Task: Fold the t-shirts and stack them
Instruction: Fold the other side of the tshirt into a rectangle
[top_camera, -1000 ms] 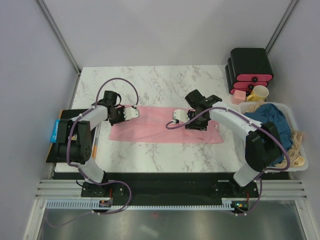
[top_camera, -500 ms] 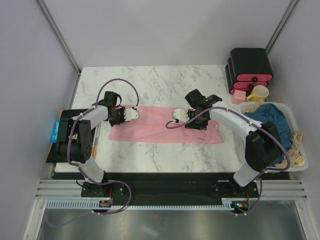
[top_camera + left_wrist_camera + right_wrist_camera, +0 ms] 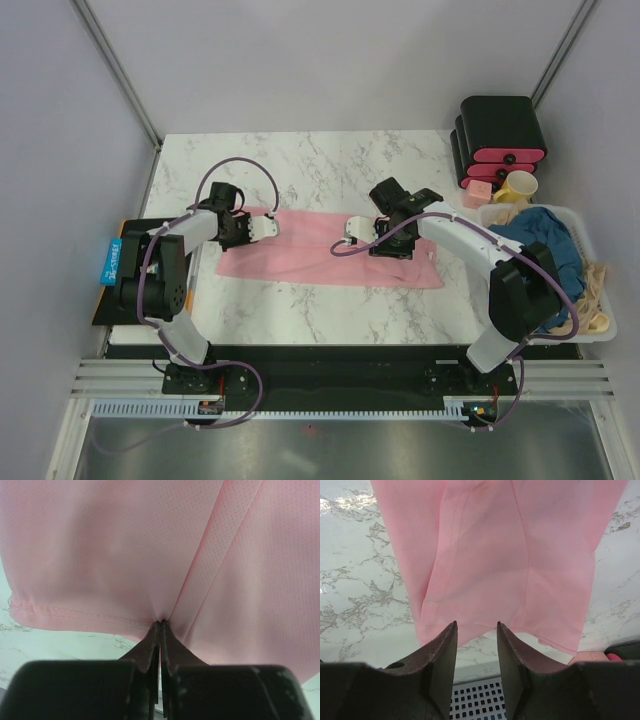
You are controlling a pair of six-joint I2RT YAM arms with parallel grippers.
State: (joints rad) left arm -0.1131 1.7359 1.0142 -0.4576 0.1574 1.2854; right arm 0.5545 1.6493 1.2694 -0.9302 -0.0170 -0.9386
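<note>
Left hand (image 3: 160, 625): its jaws have just gone from part open to pinched tight, and a pucker of the pink t-shirt (image 3: 320, 255) is caught at their tips, with the stitched hem just to their left.
Meaning for the fold: this end now looks ready to be lifted and carried over; the fold itself is not yet made.
Pink t-shirt: it lies flat in a long band on the worktop (image 3: 320, 170), running from the left hand to past the right one.
Right hand (image 3: 476, 626): the jaws stand part open over the shirt's edge and grip nothing.
Teal t-shirt (image 3: 545, 240): heaped in the white basket (image 3: 598, 262), well to the right hand's right.
Room: bare marble lies beyond both hands; the worktop's edge is near the left hand's left, and the black boxes (image 3: 500, 125) crowd the right hand's far right.
</note>
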